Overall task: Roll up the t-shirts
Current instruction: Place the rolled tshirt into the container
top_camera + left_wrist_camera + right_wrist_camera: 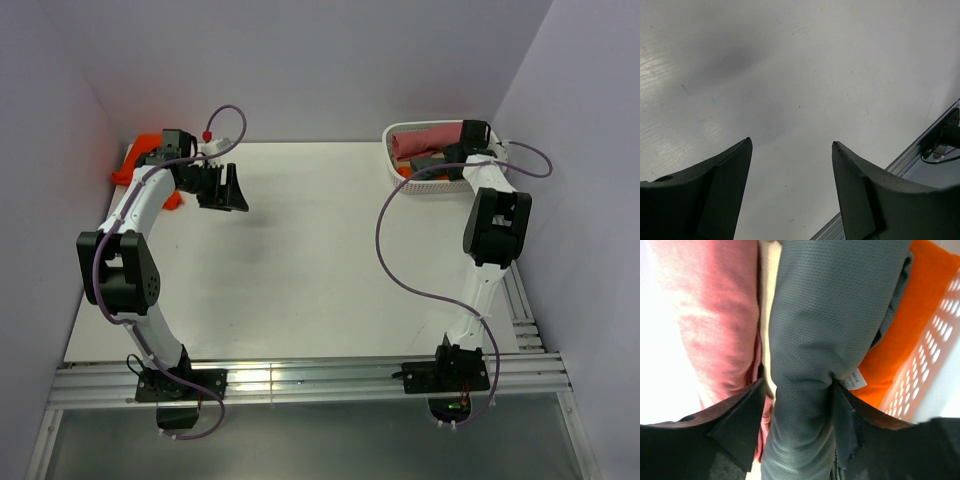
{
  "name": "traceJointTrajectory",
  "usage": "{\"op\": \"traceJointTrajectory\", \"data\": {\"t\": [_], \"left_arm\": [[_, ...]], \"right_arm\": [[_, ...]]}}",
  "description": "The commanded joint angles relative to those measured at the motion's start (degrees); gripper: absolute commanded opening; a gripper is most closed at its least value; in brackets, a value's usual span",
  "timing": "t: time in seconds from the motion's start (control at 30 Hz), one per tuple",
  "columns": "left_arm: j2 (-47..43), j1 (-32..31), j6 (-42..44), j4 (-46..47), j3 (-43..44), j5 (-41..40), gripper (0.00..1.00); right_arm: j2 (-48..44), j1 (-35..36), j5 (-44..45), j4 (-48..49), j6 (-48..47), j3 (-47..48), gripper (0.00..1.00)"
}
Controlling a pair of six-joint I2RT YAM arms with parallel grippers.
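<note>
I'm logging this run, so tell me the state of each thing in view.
Left hand: open, empty, above the table.
Right hand: opening around grey shirt.
Grey shirt: rolled, being released, in basket.
Pink shirt: rolled, in basket.
Orange shirt: in basket, beside grey shirt.
Orange cloth: bunched at table's far left corner.

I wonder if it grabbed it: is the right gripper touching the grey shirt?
Touching. Right wrist view: the right gripper is opening its fingers around the grey t-shirt.
</note>
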Motion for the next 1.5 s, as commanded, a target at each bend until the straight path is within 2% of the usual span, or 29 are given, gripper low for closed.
{"op": "traceJointTrajectory", "data": {"t": [0.0,0.3,0.4,0.5,0.93,1.23,1.47], "left_arm": [[0.14,-0.33,-0.27,-0.4,2.51,0.71,0.7],[0.67,-0.33,-0.27,-0.31,2.95,1.15,0.7],[1.19,-0.33,-0.35,-0.49,3.74,1.5,0.7],[1.63,-0.33,-0.53,-0.49,4.18,1.77,0.7],[3.04,-0.33,-0.27,-2.07,5.5,2.65,0.7],[2.16,-0.33,0.17,-2.95,6.38,2.03,0.7],[-0.82,-0.16,0.88,-2.69,5.15,1.5,0.71]], "right_arm": [[0.14,-0.29,-0.86,-5.47,-1.59,0.67,0.63],[-1.18,-0.55,-3.41,-7.58,-1.6,2.6,0.7],[-1.79,-0.64,-3.59,-9.33,-1.77,3.91,0.76],[-2.58,-0.73,-4.12,-10.48,-1.68,4.18,0.87],[-6.28,-2.13,-7.71,-15.66,-1.42,2.78,0.93],[-14.53,-2.4,-8.77,-14.0,-2.21,-5.21,0.94],[-29.29,-1.35,-10.62,-6.8,-5.63,-19.86,0.95]]}}
